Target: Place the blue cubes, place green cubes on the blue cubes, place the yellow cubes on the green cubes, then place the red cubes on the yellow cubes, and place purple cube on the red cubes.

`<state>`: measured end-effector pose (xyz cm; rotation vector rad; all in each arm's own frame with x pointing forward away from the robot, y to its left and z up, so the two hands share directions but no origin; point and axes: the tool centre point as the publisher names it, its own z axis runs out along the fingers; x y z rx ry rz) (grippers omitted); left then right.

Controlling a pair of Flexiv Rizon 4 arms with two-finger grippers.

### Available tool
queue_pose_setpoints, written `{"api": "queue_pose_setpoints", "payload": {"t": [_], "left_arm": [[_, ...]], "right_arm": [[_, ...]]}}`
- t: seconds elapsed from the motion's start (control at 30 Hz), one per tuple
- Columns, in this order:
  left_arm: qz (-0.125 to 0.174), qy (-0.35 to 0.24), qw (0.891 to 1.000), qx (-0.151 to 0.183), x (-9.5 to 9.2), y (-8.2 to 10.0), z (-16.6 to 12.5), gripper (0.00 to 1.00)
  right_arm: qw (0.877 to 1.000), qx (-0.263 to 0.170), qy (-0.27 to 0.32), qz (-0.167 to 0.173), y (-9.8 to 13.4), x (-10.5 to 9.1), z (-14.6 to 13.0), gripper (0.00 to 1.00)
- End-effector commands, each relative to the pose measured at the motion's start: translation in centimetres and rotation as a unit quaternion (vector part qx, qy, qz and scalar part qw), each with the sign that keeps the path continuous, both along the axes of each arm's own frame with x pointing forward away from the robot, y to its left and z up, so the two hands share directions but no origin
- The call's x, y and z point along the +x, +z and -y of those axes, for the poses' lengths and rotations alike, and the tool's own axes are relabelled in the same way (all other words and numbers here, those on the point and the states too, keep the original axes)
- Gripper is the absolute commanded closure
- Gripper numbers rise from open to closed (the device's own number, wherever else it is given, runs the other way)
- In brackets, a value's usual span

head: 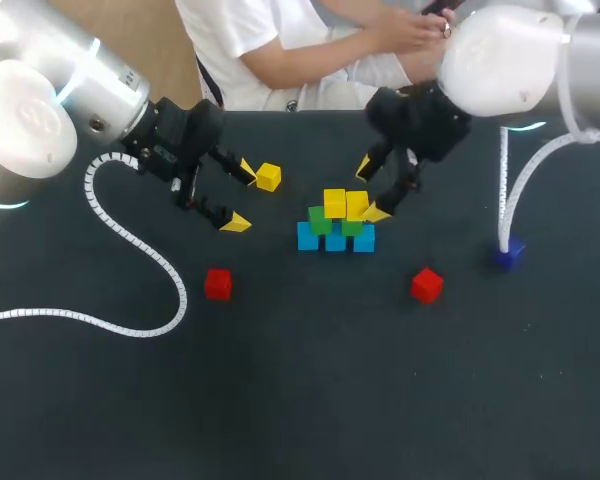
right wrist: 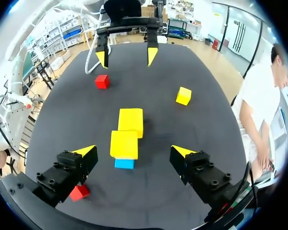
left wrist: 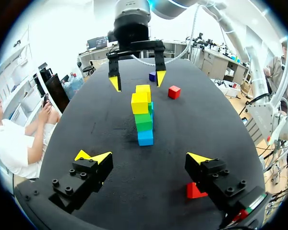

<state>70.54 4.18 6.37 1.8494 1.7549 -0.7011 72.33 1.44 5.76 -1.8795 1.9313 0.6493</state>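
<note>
Right tool (head: pixel 370 190) gapes empty beside the stacked cubes (head: pixel 336 222), left tool (head: pixel 240 197) spread wide near a loose yellow cube (head: pixel 268 177).

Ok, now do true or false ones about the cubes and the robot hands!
1. Two yellow cubes sit on top of the stack. True.
2. A red cube is on the stack. False: both red cubes lie on the table, apart from it.
3. The right gripper holds a yellow cube. False: the right gripper is open and empty, close to the stack.
4. A loose yellow cube lies near the left gripper. True.
5. The purple cube is under the stack. False: the purple cube sits alone, off to the right.
</note>
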Motion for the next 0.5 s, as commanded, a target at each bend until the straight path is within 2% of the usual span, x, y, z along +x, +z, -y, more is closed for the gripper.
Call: {"api": "queue_pose_setpoints", "payload": {"t": [0.03,0.5], "left_arm": [[-0.001,-0.001,1.0,0.001,0.1,0.0,0.0,0.0],[-0.001,-0.001,1.0,0.001,0.1,0.0,0.0,0.0]], "right_arm": [[1.0,0.013,-0.01,0.01,1.1,-0.9,1.7,0.0],[0.997,0.06,-0.041,0.018,3.2,-1.3,4.4,0.0]]}}
